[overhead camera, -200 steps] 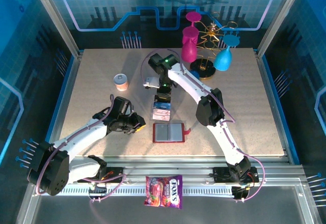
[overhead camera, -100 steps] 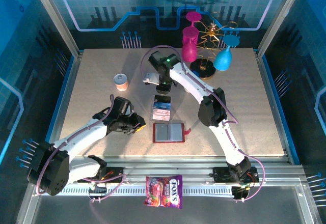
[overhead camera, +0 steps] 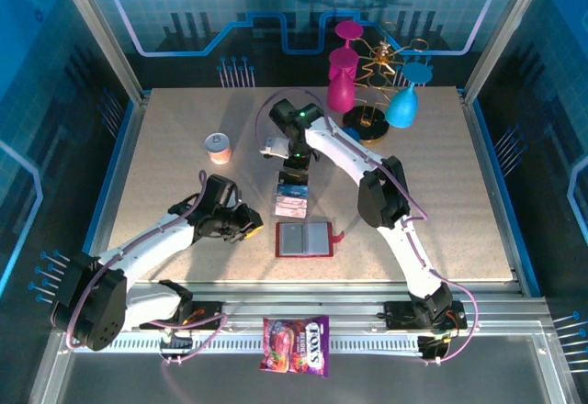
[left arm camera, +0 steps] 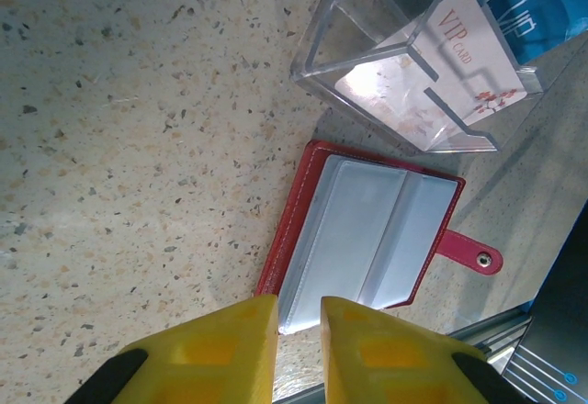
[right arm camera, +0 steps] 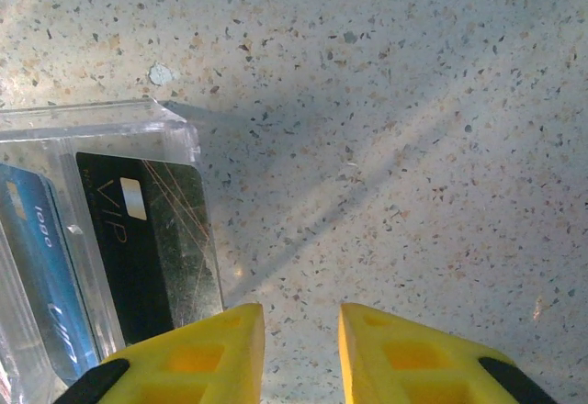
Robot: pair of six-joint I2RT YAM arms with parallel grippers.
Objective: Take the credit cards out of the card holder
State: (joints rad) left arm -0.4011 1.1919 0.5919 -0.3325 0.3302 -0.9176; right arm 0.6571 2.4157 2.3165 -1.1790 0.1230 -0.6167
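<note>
Cards (overhead camera: 290,195) lie in the clear tray (left arm camera: 367,18) just beyond the holder (overhead camera: 303,238), which rests open and flat on the desk (right arm camera: 413,101) with its tab at its right side. Its grey pockets look empty in the left wrist view, so the task seems near its end. A thin card tucked deep in a pocket cannot be ruled out from here.

The left end effector (left arm camera: 299,331) hovers just left of the holder, by a corner, its fingers a narrow gap apart with nothing between them. The right end effector (right arm camera: 301,340) hangs beyond the holder, past the tray's far edge, its fingers likewise a little apart and empty.

The step in hand is probably to clear the right arm away from the tray. To do it well, the arm should rise straight up before swinging aside, with its fingertips kept off the tray's wall. The tray looks light and a nudge could slide it onto the holder or spill the cards. If the pockets need a check, the left end effector is well placed to pin the holder's edge.

The pinkish-white card reads "VIP CARD". The dark card reads "VIP" beside a chip mark. The blue card next to it bears pale lettering too unclear to read. A candy bag (overhead camera: 296,344) on the near side of the holder, off the desk, reads "FOX'S".
</note>
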